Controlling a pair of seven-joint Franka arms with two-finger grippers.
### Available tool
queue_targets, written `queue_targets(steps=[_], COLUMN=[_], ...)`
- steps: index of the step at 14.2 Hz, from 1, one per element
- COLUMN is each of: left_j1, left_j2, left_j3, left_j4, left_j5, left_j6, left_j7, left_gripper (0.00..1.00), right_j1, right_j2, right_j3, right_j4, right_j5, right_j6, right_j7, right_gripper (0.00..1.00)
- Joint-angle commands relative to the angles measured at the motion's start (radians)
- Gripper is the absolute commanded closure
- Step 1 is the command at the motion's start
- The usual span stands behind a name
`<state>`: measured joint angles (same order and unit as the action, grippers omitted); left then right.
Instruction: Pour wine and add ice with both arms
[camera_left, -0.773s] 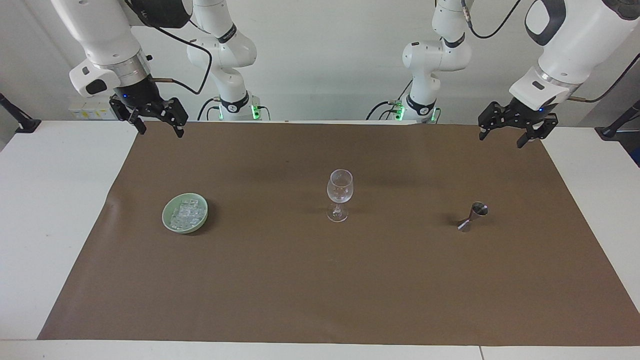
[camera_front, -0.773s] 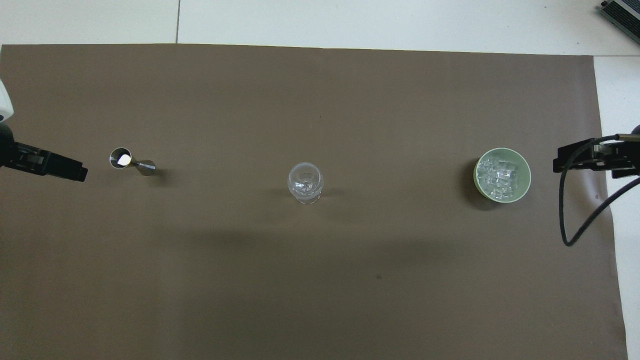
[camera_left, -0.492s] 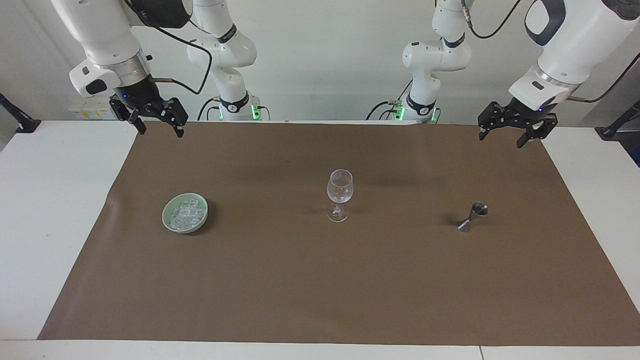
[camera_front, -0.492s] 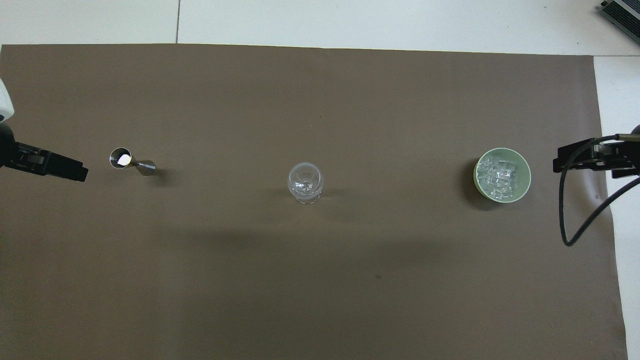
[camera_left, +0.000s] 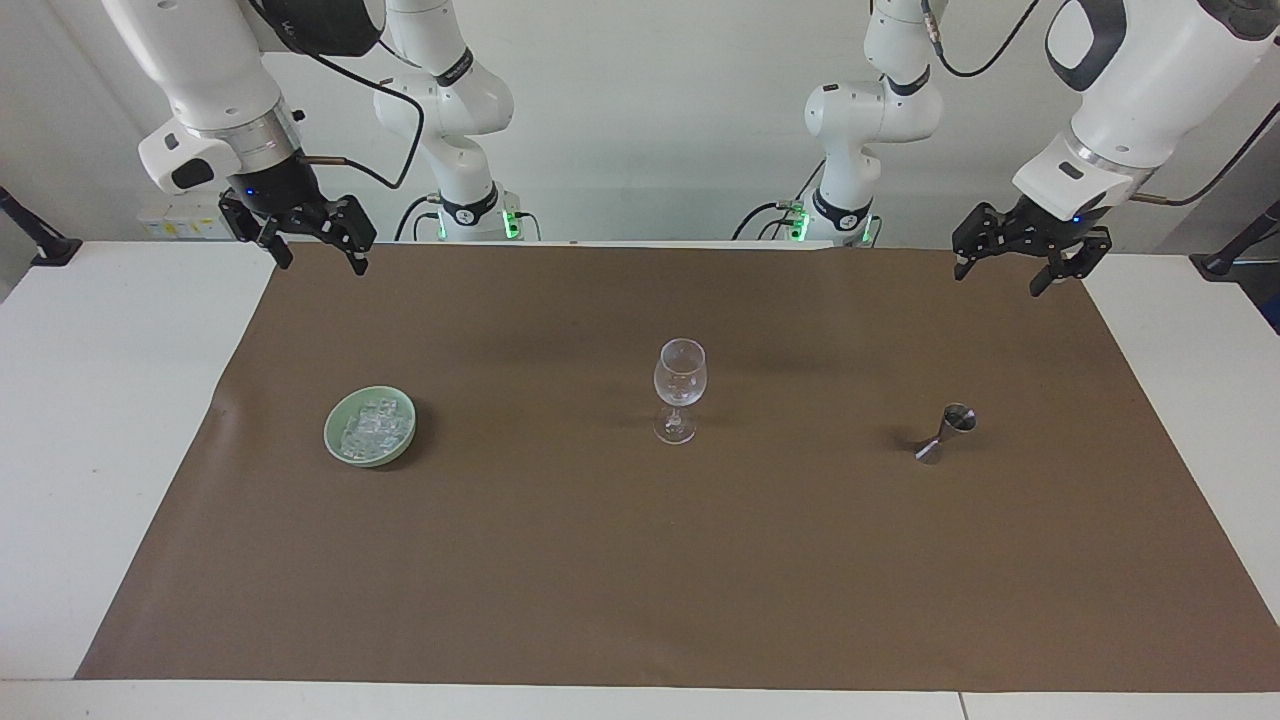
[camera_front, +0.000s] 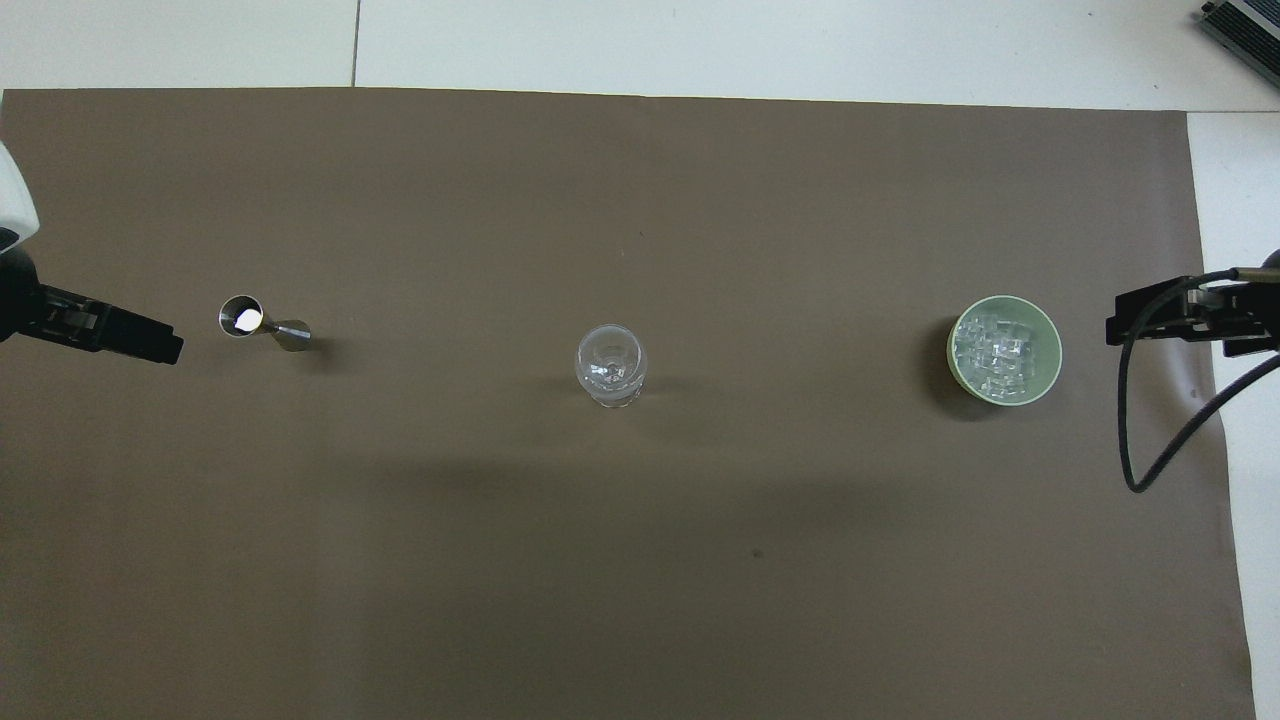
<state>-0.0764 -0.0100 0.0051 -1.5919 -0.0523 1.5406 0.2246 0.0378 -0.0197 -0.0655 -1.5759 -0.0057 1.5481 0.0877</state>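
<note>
Facing view, claws first: right gripper (camera_left: 316, 252), upper left of frame, black fingers spread apart, holding nothing, raised over the brown mat's corner; left gripper (camera_left: 1002, 272), upper right of frame, fingers likewise parted and empty, raised over the mat's other corner at the robots' end. Arms: right arm (camera_left: 205, 75) and left arm (camera_left: 1140, 85), white, jointed, each with a silver wrist ring and black cable. Ice (camera_left: 372, 428): small clear cubes heaped in a pale green bowl (camera_left: 334, 445), left of centre in frame, toward the right arm's end. Wine glass (camera_left: 679, 389): clear, upright, mid-frame, long axis vertical, mouth up. Jigger (camera_left: 946, 433): metal, double cone, right of centre, standing upright on one cup, the other cup's mouth up. Surface: brown mat (camera_left: 640, 580) on a white table (camera_left: 90, 420), which shows at both ends and along the bottom edge. Room: plain white wall; green lights at the two arm bases. Writing: none legible.
</note>
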Motion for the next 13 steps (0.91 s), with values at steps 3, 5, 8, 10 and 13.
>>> queue_targets(steps=[3,5,8,10,13], left_j1=[-0.026,-0.045,-0.045,-0.040,-0.022], left_j2=[-0.024,-0.039,-0.039,-0.042,-0.045], left_j3=[0.001,0.000,0.000,0.000,0.009], left_j4=[-0.026,-0.049,-0.053,-0.059,-0.065], left_j5=[0.016,0.016,0.016,0.016,0.016], left_j6=[0.006,-0.011,-0.002,-0.014,0.000], left_j7=[-0.007,-0.011,-0.007,-0.007,-0.005], left_gripper=[0.00,0.00,0.00,0.00,0.00], right_j1=[-0.004,-0.004,-0.004,-0.004,-0.004], right_j2=[-0.025,-0.025,-0.025,-0.025,-0.025], right_j3=[0.000,0.000,0.000,0.000,0.000], right_j4=[-0.027,-0.027,-0.027,-0.027,-0.027], right_j5=[0.024,0.024,0.024,0.024,0.024], right_j6=[-0.002,-0.002,-0.002,-0.002,-0.002], right_j7=[-0.025,-0.025,-0.025,-0.025,-0.023], right_gripper=[0.00,0.00,0.00,0.00,0.00])
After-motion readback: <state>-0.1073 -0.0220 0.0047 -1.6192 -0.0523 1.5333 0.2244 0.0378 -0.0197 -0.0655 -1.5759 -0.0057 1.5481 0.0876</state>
